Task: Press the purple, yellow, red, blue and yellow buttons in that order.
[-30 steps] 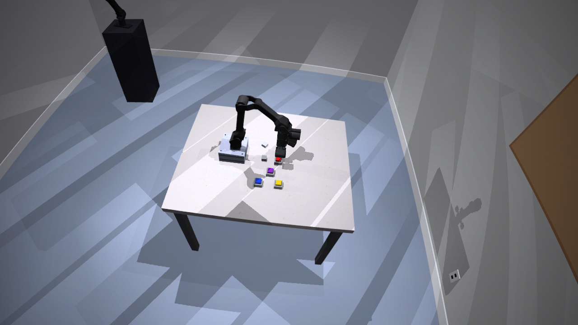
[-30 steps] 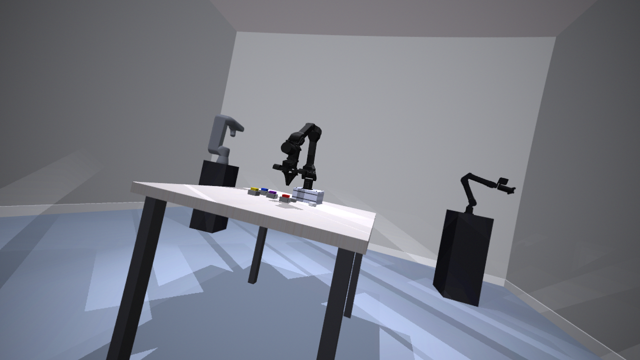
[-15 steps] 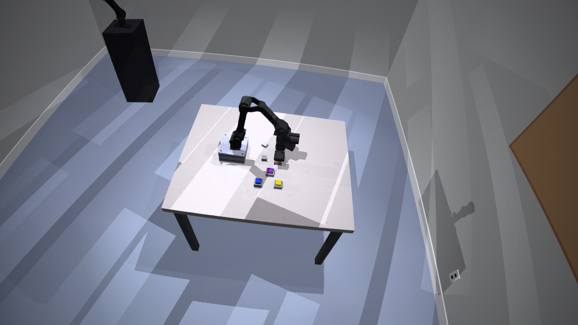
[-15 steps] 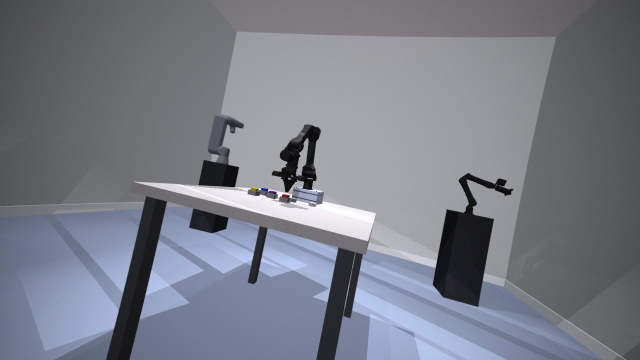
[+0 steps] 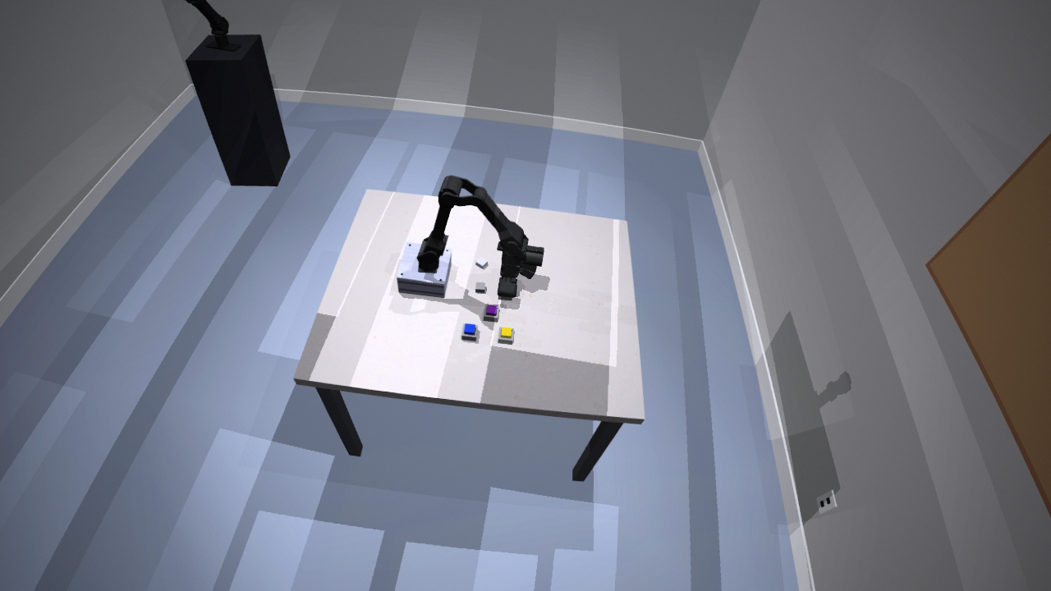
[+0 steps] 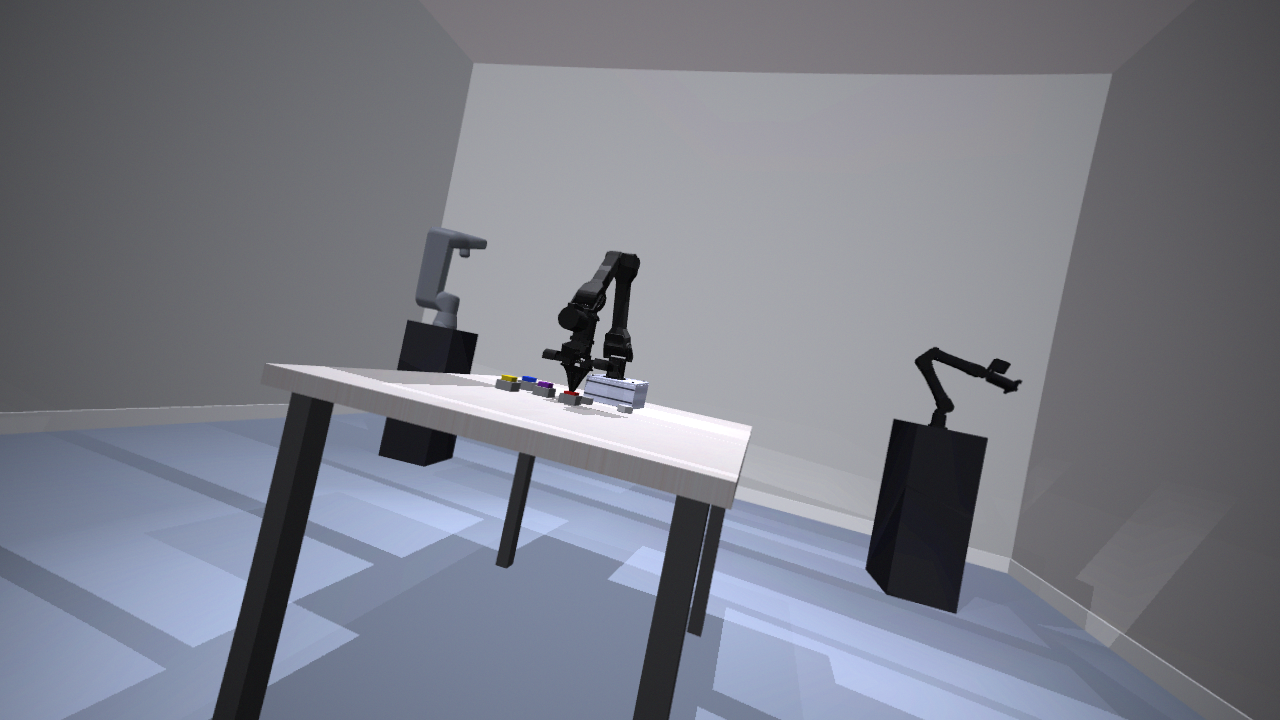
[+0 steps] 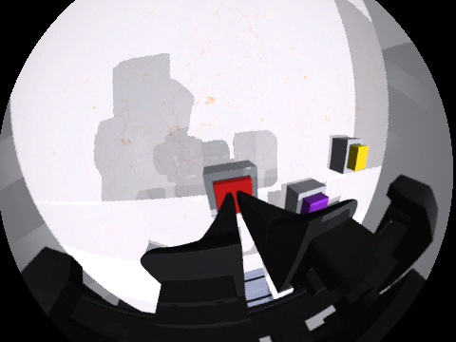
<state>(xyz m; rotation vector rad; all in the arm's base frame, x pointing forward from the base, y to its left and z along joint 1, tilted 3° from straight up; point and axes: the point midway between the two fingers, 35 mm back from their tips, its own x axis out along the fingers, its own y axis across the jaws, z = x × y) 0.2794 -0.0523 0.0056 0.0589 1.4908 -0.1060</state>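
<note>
Grey walls point(image 5: 882, 220) point(image 6: 769, 197) enclose a blue floor point(image 5: 168, 470) point(image 6: 465, 626), both striped by light and shadow; a white outlet point(image 5: 826, 501) point(image 5: 826, 501) is mounted low.

My arm point(image 5: 481, 202) point(image 6: 623, 300): matte black, jointed links, rounded joint housings. My fingers: black, broad at the root, tapering to narrow points.

Brown wall panel point(image 5: 1007, 294), white outlet point(image 5: 826, 501).
</note>
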